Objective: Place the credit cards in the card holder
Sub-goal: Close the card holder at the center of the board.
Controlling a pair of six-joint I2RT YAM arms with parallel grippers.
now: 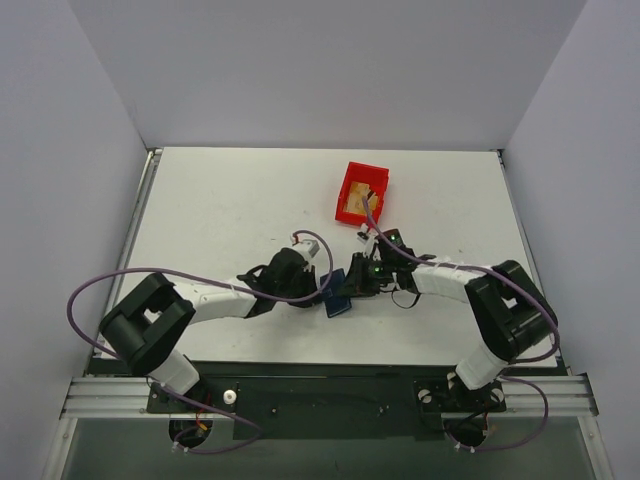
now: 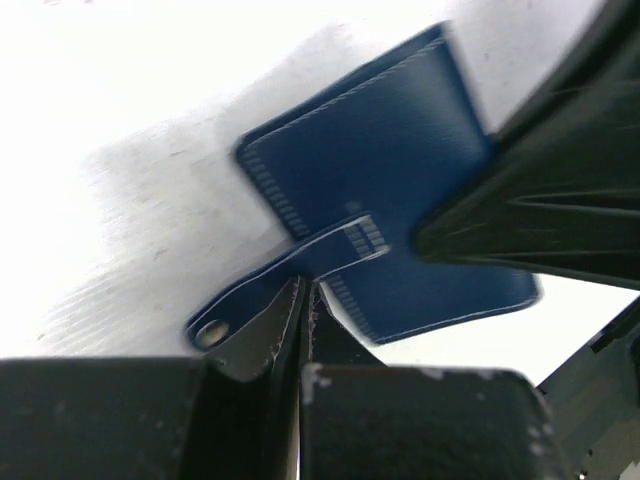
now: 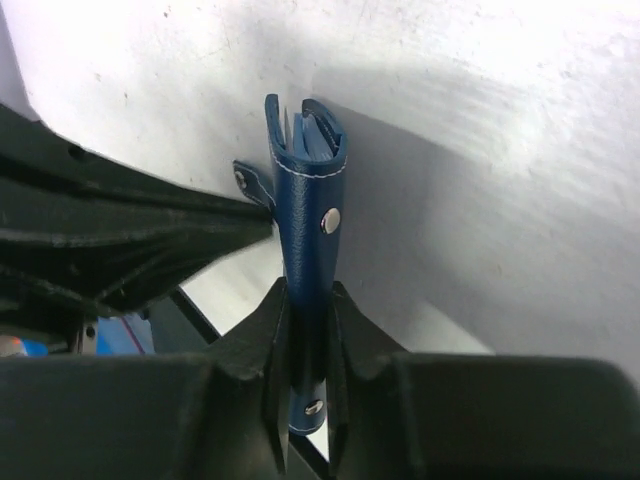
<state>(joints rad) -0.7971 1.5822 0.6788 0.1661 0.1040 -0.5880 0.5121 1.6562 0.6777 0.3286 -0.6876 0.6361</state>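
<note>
Both arms meet near the middle of the white tabletop (image 1: 220, 210), and the navy-blue card holder (image 1: 338, 303) sits between their tips, held from 2 sides. In the left wrist view the left end effector (image 2: 303, 300) is clenched on the holder's narrow strap (image 2: 290, 265), whose round snap (image 2: 211, 331) pokes out just to the left of the fingers. The body of the holder spreads up and to the right of the strap, its stitched edge showing, above the bright tabletop. A dark finger of the other arm crosses its right side. In the right wrist view the right end effector (image 3: 305, 325) is clamped on the card holder (image 3: 308, 200), which stands edge-on and upright between the 2 fingers. 1 silver stud (image 3: 329, 220) shows on the holder's face and another (image 3: 313, 407) lower down between the fingers. The top of the holder gapes slightly, with lighter blue layers visible inside. The left arm's dark finger (image 3: 140, 240) reaches in from the left to the strap end. Beyond the arms, toward the far side of the tabletop, stands a red bin (image 1: 368, 172), well apart from the holder. The credit cards (image 1: 352, 208) show only as a tan-gold patch on its floor, and their number cannot be told.
</note>
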